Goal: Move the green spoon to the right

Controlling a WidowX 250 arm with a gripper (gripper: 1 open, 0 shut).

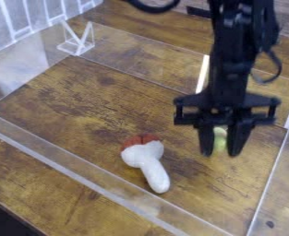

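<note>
The green spoon (220, 139) shows as a small yellow-green sliver between the black fingers (238, 138) of my gripper (222, 143). The gripper points straight down over the right part of the wooden board, close to its surface, and is shut on the spoon. Most of the spoon is hidden by the fingers, and I cannot tell whether its tip touches the wood.
A chunky white toy (150, 167) with a reddish-brown end lies on the board to the lower left of the gripper. Clear acrylic walls (272, 184) fence the board, the right one close to the gripper. A clear plastic stand (75, 39) sits at the back left.
</note>
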